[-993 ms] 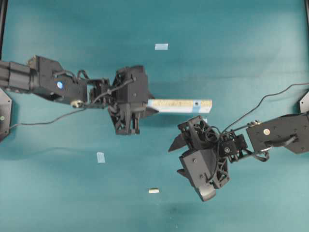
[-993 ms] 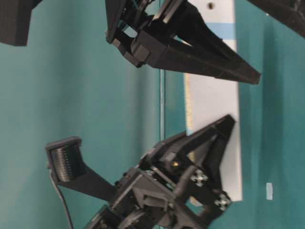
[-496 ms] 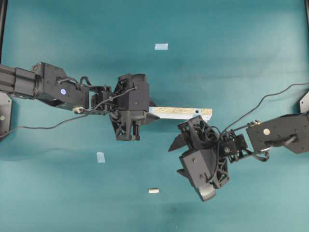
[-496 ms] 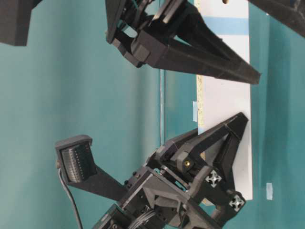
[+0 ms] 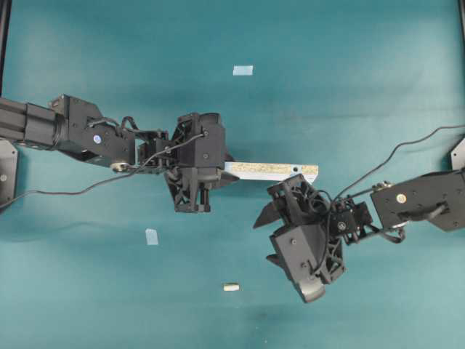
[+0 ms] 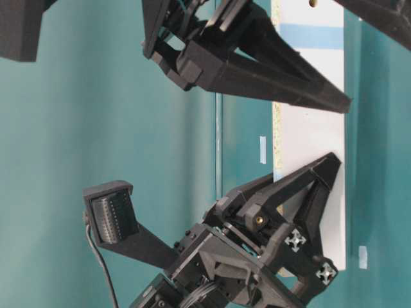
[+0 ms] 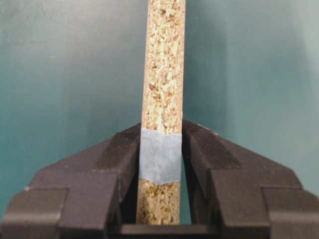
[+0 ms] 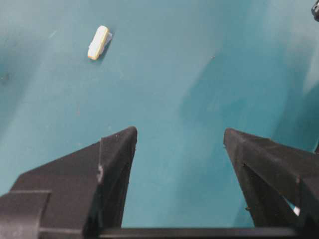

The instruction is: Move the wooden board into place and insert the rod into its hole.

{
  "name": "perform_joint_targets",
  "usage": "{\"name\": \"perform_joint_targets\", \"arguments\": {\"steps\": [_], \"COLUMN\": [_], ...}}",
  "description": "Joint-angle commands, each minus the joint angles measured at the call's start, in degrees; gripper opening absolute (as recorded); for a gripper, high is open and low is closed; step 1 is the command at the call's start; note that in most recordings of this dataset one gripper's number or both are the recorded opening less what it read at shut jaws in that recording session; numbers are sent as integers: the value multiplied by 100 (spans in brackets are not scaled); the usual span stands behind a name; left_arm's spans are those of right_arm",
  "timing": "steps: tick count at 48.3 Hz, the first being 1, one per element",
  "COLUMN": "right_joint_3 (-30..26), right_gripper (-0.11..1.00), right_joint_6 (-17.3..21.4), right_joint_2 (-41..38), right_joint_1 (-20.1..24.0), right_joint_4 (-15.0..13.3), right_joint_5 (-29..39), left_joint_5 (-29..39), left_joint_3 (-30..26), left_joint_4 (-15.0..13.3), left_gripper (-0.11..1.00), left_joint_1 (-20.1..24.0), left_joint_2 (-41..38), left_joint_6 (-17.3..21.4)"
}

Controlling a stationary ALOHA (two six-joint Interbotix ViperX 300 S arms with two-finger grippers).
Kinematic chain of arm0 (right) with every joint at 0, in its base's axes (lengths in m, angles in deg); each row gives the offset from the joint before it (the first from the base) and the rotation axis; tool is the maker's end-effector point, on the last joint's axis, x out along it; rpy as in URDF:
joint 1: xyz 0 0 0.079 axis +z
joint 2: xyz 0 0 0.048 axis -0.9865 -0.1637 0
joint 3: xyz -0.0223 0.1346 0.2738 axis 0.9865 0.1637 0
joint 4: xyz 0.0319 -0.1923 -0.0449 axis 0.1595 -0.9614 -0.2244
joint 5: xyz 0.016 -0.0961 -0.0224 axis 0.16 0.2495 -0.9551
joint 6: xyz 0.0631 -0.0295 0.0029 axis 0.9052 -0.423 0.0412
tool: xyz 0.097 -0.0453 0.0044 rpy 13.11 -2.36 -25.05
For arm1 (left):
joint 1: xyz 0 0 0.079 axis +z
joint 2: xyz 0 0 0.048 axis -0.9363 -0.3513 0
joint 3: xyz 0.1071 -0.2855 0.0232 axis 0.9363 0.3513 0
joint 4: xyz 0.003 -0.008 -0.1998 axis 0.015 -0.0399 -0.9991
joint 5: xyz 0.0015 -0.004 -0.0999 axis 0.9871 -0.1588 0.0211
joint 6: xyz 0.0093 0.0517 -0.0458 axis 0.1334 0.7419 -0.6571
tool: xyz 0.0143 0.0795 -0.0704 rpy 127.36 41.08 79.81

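Observation:
The wooden board [image 5: 272, 171] stretches left to right at mid-table, turned so its speckled edge faces up. My left gripper [image 5: 229, 169] is shut on its left end. In the left wrist view both jaws press the board [image 7: 164, 74] at a pale-blue tape band [image 7: 159, 157]. The hole [image 5: 296, 169] is near the board's right end. The rod [image 5: 231, 286] lies alone on the mat near the front, and it shows upper left in the right wrist view [image 8: 98, 42]. My right gripper [image 5: 282, 262] stands open and empty, just below the board's right end.
Pale-blue tape squares lie on the teal mat at the back [image 5: 243, 70] and front left [image 5: 151, 236]. A black cable [image 5: 407, 145] trails off the right arm. In the table-level view the board [image 6: 311, 128] runs behind both grippers.
My left gripper has carried the board a little toward the front. The right arm and the rod have not moved.

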Motion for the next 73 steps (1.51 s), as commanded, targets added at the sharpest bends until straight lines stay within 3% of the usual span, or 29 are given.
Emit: {"name": "perform_joint_targets", "arguments": {"steps": [1, 52, 54, 59, 73], "right_joint_3": [-123, -149, -158, -158, -185], "right_gripper": [82, 82, 82, 82, 81], "right_joint_6": [9, 9, 9, 9, 9], "right_joint_2": [123, 79, 79, 79, 70], "right_joint_1": [18, 9, 9, 9, 9], "right_joint_4": [-9, -9, -9, -9, -9], "right_joint_5": [-18, -18, -18, -9, 26], "left_joint_5": [-79, -97, -79, -79, -79], "left_joint_3": [-79, -70, -79, -114, -334], "left_joint_4": [-9, 9, 9, 9, 9], "left_gripper": [24, 24, 28, 55, 50], "left_joint_1": [-18, -123, -123, -114, -132], "left_joint_2": [97, 88, 70, 0, -202], "left_joint_6": [-141, -272, -272, -264, -255]}}
